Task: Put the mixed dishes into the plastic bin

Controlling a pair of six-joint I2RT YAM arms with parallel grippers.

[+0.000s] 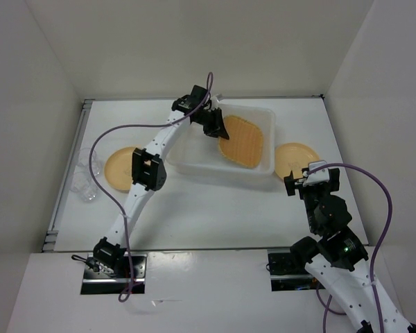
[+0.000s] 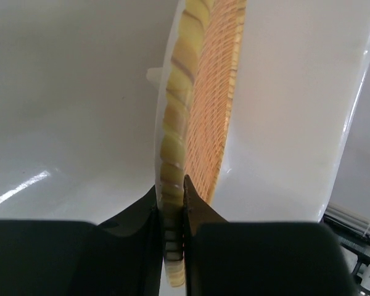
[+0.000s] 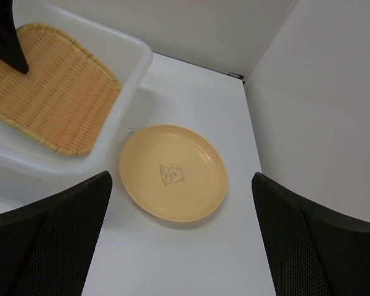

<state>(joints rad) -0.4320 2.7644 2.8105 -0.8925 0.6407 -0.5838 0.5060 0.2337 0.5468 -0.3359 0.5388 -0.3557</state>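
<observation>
Left arm (image 1: pixel 147 170) is stretched out long from its base at the near left. It reaches far and to the right, with the elbow bent halfway along and the wrist tipped downward at the far end. Left gripper (image 1: pixel 217 129) is clamped, and in the wrist view its two dark fingers (image 2: pixel 197 216) pinch the rim of the tray (image 2: pixel 172 129) with barely a gap between them. On the right, the right arm (image 1: pixel 329 229) sits folded up close above its near base. Right gripper (image 3: pixel 182 179) points nearly level toward the far side, jaws spread wide, gripping nothing.
</observation>
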